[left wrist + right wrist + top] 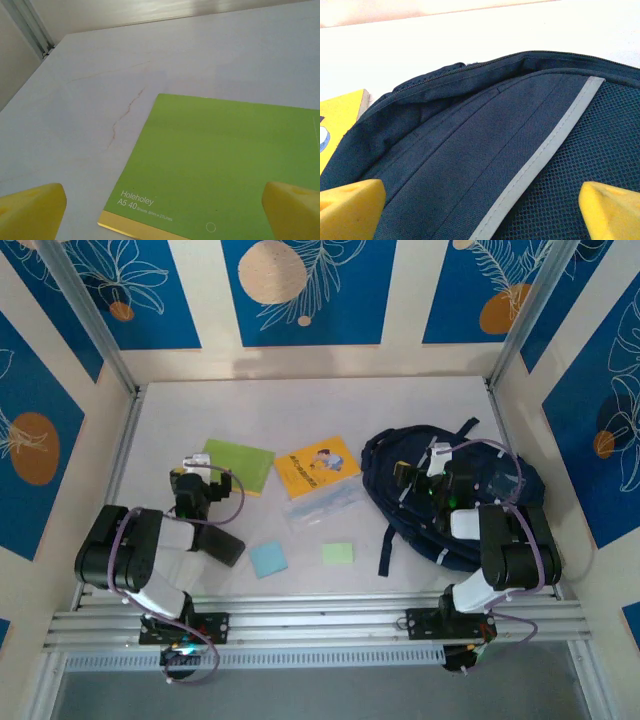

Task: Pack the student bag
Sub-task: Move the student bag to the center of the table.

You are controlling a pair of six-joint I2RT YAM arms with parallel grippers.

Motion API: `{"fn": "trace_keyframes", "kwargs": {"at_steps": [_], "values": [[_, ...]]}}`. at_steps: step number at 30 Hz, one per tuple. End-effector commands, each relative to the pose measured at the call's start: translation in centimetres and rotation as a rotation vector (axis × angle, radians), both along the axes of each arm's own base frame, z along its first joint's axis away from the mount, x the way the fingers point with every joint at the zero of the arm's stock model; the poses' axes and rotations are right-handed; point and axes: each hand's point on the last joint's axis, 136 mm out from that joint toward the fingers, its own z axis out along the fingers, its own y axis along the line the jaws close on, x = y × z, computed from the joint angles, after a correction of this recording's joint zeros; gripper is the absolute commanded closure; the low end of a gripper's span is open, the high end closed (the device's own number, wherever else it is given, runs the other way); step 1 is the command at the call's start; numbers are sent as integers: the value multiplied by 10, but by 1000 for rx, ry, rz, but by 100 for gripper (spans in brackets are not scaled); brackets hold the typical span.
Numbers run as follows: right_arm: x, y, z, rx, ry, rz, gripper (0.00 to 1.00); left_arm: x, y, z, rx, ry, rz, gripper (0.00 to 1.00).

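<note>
One student bag point(385, 480), navy, is laid at the right of the table point(300, 410), contents hidden. Right gripper point(480, 207) is held above it, jaws apart; left gripper point(161, 210), likewise apart, above green notebook point(225, 165).

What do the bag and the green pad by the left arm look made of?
The student bag: matte woven fabric, likely nylon or polyester, by the visible weave and stitched seams; its mesh panel shows open netting. The green pad: smooth matte card cover, probably paper, with printed lettering and a thin yellow edge.
</note>
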Motion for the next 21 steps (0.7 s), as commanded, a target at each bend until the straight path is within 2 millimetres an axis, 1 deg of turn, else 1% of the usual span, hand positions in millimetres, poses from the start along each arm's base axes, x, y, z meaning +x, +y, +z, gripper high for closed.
{"fn": "trace_keyframes", "kwargs": {"at_steps": [1, 17, 21], "values": [[5, 2, 8, -11, -25, 14, 1, 5, 2, 10, -6, -31, 4, 0], [4, 1, 9, 2, -27, 19, 1, 5, 3, 10, -8, -32, 4, 0], [5, 1, 11, -7, -15, 15, 1, 4, -2, 11, -1, -36, -25, 0]]}}
